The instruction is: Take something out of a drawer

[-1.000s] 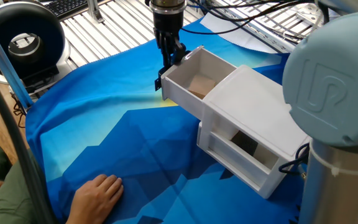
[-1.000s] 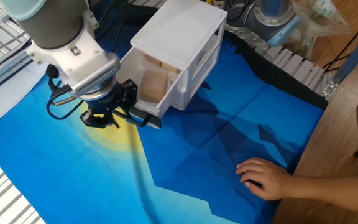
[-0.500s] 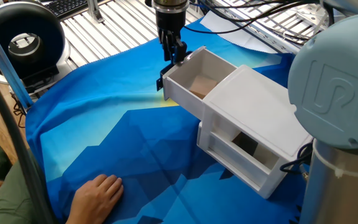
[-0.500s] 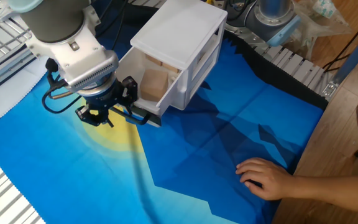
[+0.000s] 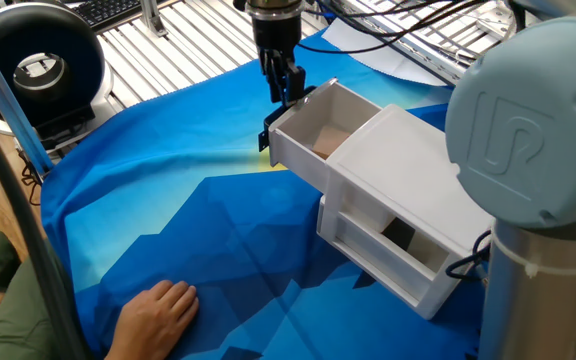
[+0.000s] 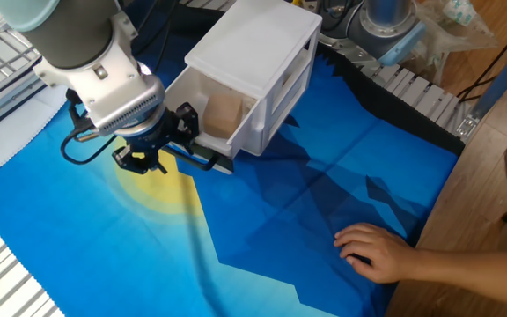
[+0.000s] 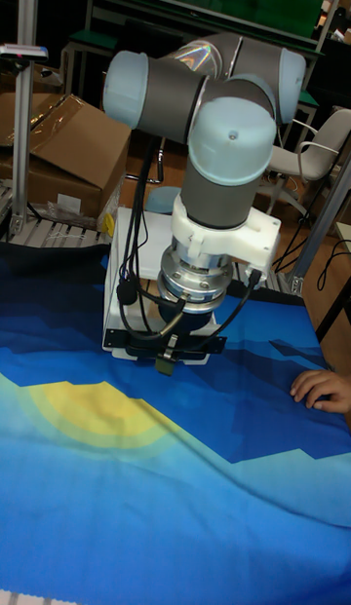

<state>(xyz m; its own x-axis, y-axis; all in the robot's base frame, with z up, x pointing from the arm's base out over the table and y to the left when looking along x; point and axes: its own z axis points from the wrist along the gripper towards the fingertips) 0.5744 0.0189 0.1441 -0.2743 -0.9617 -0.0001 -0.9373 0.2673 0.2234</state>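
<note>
By the black bar handle [image 6: 202,158], the gripper [image 5: 284,88] has its fingers about half open at the front of the drawer [image 5: 313,135], which stands pulled out of the white box [image 5: 418,190]. Wooden cube [image 6: 224,114] sits inside. A person's hand [image 6: 372,250] rests on the blue cloth [image 5: 198,220].

- The arm reaches down from a bulky grey-blue joint, its wrist pointing nearly straight down.
- The hand [image 5: 281,92] hangs clear of the surface, with black fingers [image 6: 144,161] pointing down.
- The fingers stand about half open.
- Black cables loop around the ribbed wrist flange.
- In the tall fixed view, the hand [image 7: 168,357] sits directly below the white wrist block.
</note>
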